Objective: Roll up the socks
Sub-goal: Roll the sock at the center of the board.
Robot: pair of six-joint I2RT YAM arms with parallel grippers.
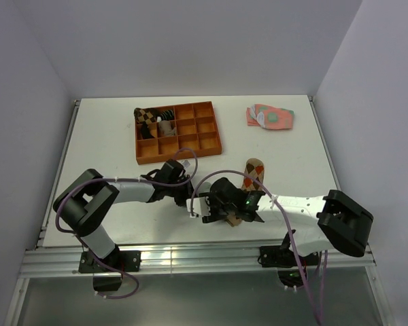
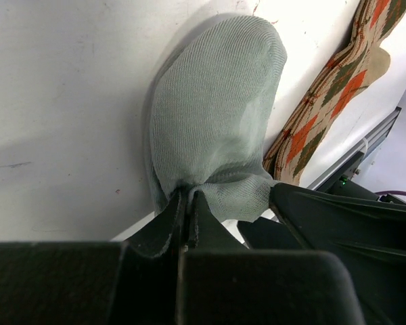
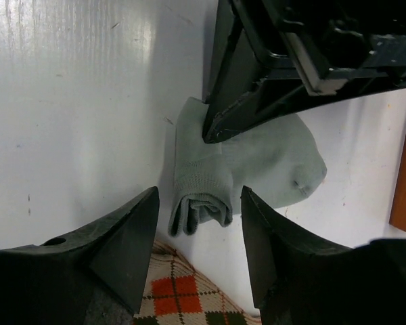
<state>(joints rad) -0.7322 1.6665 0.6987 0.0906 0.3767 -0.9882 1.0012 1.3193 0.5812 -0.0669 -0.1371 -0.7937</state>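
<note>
Looked down on a matte white table [image 1: 109, 136], faintly scuffed, boxed in on three sides by pale lilac walls [image 1: 190, 41] and edged at the near side by an aluminium rail [image 1: 190, 252]. Found an orange divided tray [image 1: 179, 157] toward the far side, left of centre, with dark patterned fabric [image 1: 148, 117] stuffed into its far-left compartments, and pink-and-green socks [image 1: 270, 117] lying well apart at the far right. Could not make out the grey sock [image 2: 216, 115] from above, buried as it was beneath the two meeting grippers near the front edge. Saw it plainly only from the wrists, flat on the table with its toe rounded out and its cuff end doubled over. Caught only part of the argyle sock [image 1: 254, 170] from above, the middle covered by the right wrist, and only cropped strips of it in the wrist views, just beside the grey one. Reached in from the left with elbow bent, left gripper [image 2: 186, 220] pressed fully together on a bunched fold of the grey sock. Stretched across from the right, low over the table, right gripper [image 3: 199, 195] spread wide with a finger on either side of the folded cuff, gripping nothing. Could not tell whether those fingers touched the fabric.
</note>
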